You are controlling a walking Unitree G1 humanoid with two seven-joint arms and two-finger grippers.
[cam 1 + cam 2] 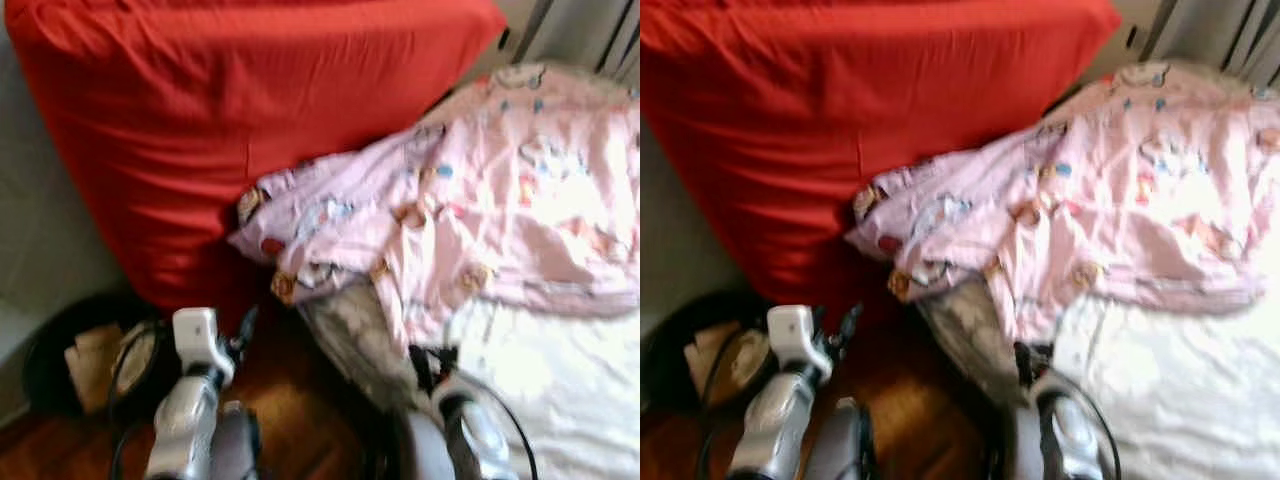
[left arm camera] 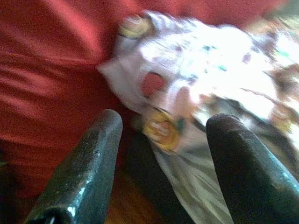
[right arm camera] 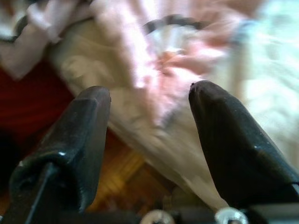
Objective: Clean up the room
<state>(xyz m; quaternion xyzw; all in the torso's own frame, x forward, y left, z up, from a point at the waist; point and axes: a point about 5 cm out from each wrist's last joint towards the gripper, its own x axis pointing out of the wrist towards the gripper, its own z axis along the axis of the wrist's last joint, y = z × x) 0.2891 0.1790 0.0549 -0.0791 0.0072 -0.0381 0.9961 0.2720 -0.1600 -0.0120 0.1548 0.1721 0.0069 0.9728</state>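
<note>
A pink printed quilt (image 1: 470, 200) lies rumpled over a bed, its corner hanging off the near edge against a big red cushion (image 1: 220, 120). My left gripper (image 1: 243, 332) is raised over the wooden floor just below that hanging corner, open and holding nothing; the left wrist view looks between its fingers (image 2: 84, 172) at the quilt corner (image 2: 187, 88). My right gripper (image 1: 432, 362) sits low at the bed's edge, open, pointing at the quilt's drooping fold (image 3: 163, 70) and the pale sheet under it.
A white bed sheet (image 1: 560, 390) covers the mattress at the right. A black round bin (image 1: 85, 355) with paper-like scraps stands on the wooden floor (image 1: 300, 420) at the left. A grey wall runs along the left side.
</note>
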